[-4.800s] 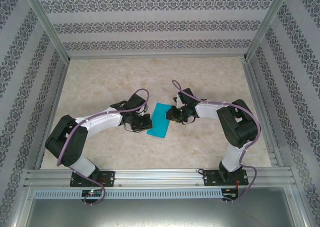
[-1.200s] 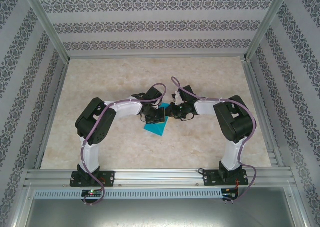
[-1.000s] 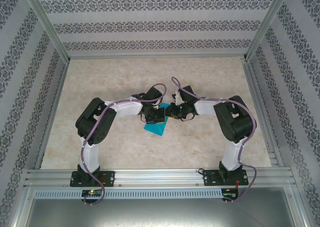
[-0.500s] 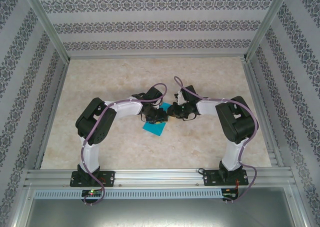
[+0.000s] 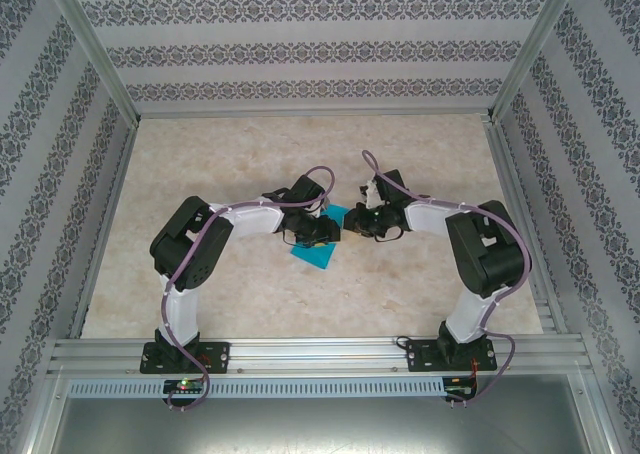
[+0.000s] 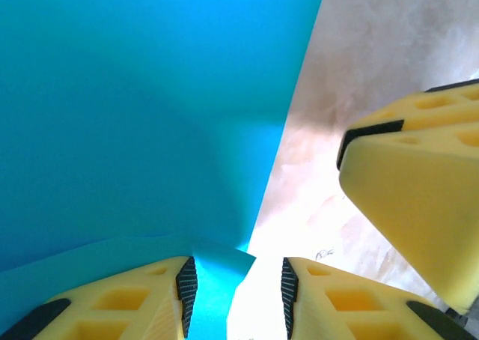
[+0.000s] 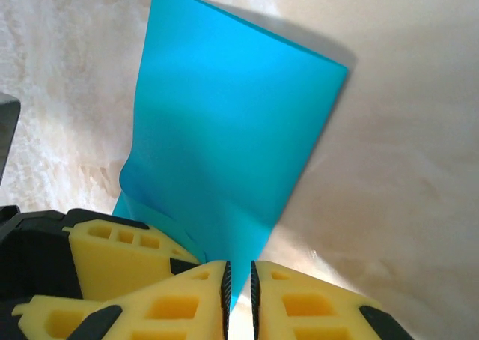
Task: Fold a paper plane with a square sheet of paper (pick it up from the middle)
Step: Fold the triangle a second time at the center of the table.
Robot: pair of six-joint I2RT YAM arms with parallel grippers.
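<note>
The square sheet of paper (image 5: 313, 256), teal-blue and folded over, lies mid-table between my two grippers. In the left wrist view the paper (image 6: 135, 115) spreads across the upper left, and a raised flap of it rests beside the left pad. My left gripper (image 6: 236, 291) stands open over the sheet's right edge, at mid-table (image 5: 327, 232) from above. My right gripper (image 7: 239, 291) is nearly shut but holds nothing. From above, the right gripper (image 5: 357, 224) sits close beside the left one.
The marble-patterned tabletop (image 5: 230, 164) has free room all round the sheet. Aluminium rails (image 5: 320, 352) run along the near edge, with patterned walls on three sides. In the left wrist view a yellow finger (image 6: 419, 198) of the right gripper stands close by.
My left gripper has opened and let go of the paper. The right arm has shifted a little to the right, holding nothing.
</note>
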